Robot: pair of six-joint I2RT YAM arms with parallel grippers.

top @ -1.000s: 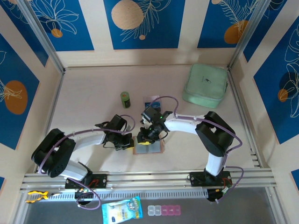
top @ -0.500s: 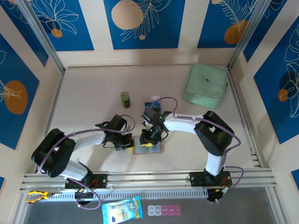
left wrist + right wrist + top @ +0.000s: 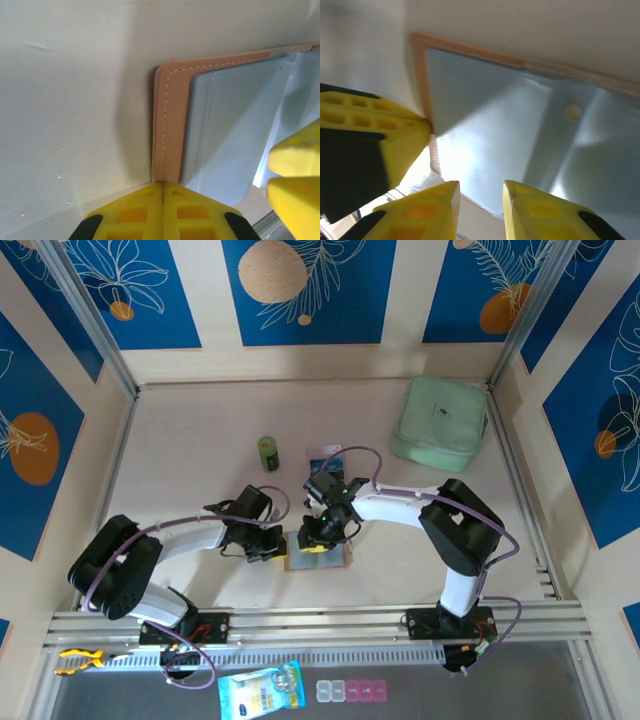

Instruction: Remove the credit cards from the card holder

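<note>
While the left gripper (image 3: pixel 164 189), jaws pressed together, rests its tips against the left edge of the card holder (image 3: pixel 170 125), that holder lies open and flat near the middle of the table's (image 3: pixel 200 440) near edge, grey lining up. Over the lining the right gripper (image 3: pixel 480 189) holds its jaws a narrow gap apart, nothing clearly gripped. A mint-green case (image 3: pixel 440 423) sits in the far right corner.

On the desk (image 3: pixel 200 430): one open card holder (image 3: pixel 325 561) at six o'clock, one credit card (image 3: pixel 322 453) near the centre, one small green canister (image 3: pixel 268 453) at ten o'clock, one mint-green case (image 3: pixel 440 422) at two o'clock; two arms: left arm (image 3: pixel 185 538) and right arm (image 3: pixel 400 508)
</note>
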